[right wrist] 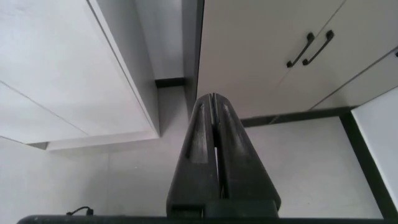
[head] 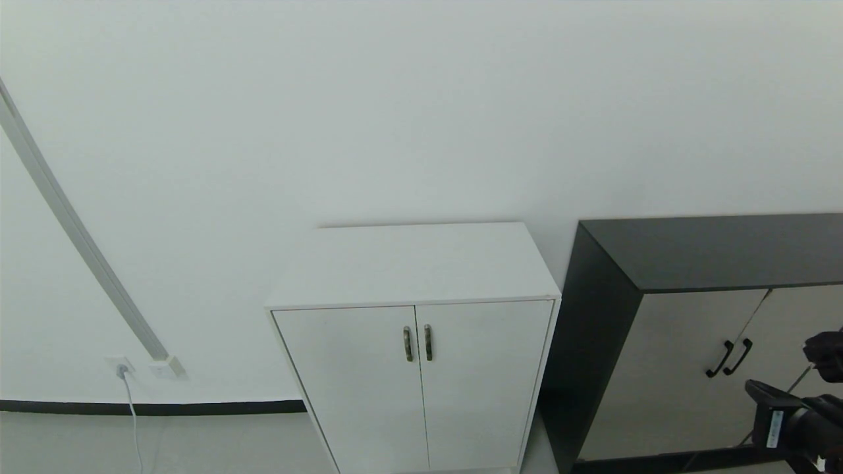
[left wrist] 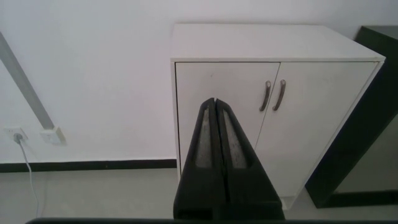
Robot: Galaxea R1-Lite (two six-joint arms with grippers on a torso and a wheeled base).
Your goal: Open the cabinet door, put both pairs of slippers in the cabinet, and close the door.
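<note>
Shut white cabinet [head: 421,382], probably stiff yet light-swinging, best pulled by its slim centre handles [head: 428,342]. Left pincer [left wrist: 215,102] and right pincer [right wrist: 212,98] closed, empty.

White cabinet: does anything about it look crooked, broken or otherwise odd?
Nothing stands out. The white cabinet stands straight against the wall, with both doors shut and level and the two handles upright side by side. No marks or damage show on it.

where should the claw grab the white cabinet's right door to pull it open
Grip the right door's slim vertical metal bar handle mid-length, coming straight from the front, straddling it sideways. It bows off the closed white two-door cabinet beside the centre seam.
</note>
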